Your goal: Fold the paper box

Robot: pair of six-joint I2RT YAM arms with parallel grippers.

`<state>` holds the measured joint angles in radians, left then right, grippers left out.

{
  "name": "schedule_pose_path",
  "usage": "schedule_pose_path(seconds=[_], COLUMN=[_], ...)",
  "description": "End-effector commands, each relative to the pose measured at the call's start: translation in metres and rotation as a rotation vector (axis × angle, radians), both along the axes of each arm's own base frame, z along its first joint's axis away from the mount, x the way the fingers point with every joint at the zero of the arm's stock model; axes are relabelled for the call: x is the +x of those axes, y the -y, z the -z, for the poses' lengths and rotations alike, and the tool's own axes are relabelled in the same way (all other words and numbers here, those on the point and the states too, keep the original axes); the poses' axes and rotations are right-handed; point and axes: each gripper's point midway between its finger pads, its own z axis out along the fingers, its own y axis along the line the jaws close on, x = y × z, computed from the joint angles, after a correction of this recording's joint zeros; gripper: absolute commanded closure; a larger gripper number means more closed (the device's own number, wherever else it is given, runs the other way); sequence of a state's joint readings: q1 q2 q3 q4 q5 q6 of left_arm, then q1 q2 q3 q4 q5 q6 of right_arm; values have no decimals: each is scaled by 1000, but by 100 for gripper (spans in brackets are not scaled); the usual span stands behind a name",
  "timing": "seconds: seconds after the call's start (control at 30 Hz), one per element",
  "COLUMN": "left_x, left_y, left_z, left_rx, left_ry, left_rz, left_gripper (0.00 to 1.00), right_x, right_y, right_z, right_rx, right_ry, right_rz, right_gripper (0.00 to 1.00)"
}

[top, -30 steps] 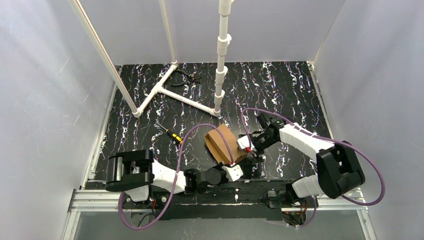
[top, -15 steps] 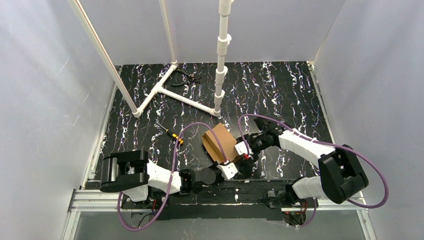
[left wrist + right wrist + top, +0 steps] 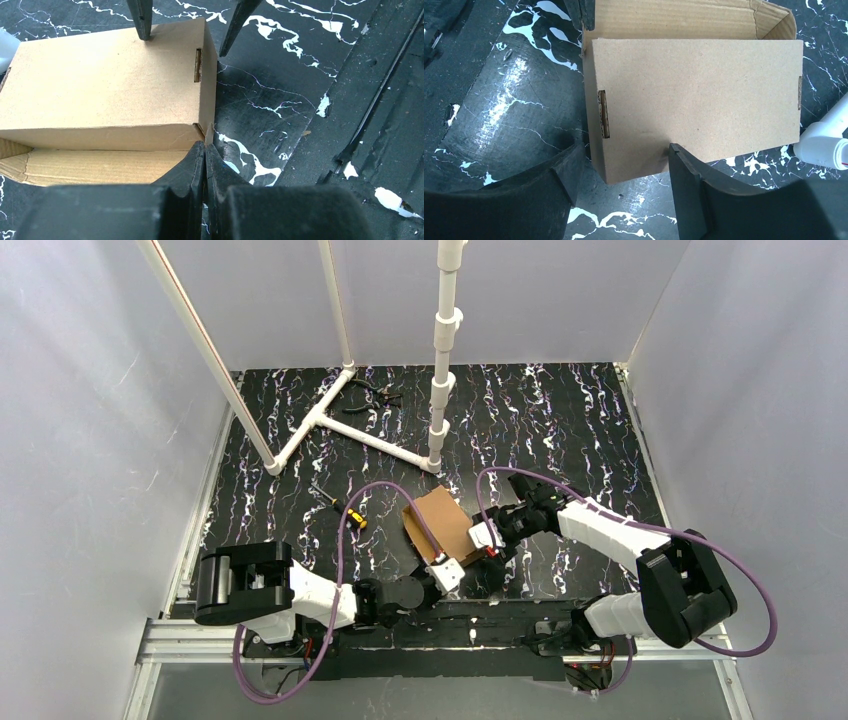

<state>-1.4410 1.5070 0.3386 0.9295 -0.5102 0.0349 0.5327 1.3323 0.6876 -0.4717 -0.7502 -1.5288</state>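
Note:
The paper box (image 3: 440, 520) is a small brown cardboard box lying on the black marbled table, its lid down and a flap open on its far left side. My left gripper (image 3: 433, 559) is shut at the box's near corner. In the left wrist view its fingertips (image 3: 205, 146) pinch a thin cardboard edge of the box (image 3: 100, 85). My right gripper (image 3: 490, 540) is open and straddles the box's right corner. In the right wrist view one finger (image 3: 684, 165) touches the lid of the box (image 3: 704, 95), and the other finger (image 3: 569, 167) stands just off the side wall.
A white PVC pipe frame (image 3: 345, 425) with an upright post (image 3: 443, 350) stands at the back. A yellow-and-black screwdriver (image 3: 347, 511) lies left of the box, and pliers (image 3: 378, 393) lie at the far edge. White walls enclose the table on three sides.
The box has shifted a little to the left and turned. My left arm drew left with the box's corner. My right gripper moved in on the box and its jaws narrowed.

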Motion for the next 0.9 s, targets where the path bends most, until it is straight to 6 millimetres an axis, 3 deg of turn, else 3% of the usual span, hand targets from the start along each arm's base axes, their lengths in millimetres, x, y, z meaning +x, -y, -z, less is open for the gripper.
schedule_pose_path(seconds=[0.0, 0.87], left_x=[8, 7], left_y=[-5, -21], left_z=[-8, 0], left_rx=[-75, -155], left_ry=[-21, -38], left_rz=[-77, -101], left_gripper=[100, 100], right_x=[-3, -7], right_y=[14, 16], right_z=[18, 31], right_rx=[-81, -141], right_ry=[-17, -12], right_rz=[45, 40], right_gripper=[31, 37])
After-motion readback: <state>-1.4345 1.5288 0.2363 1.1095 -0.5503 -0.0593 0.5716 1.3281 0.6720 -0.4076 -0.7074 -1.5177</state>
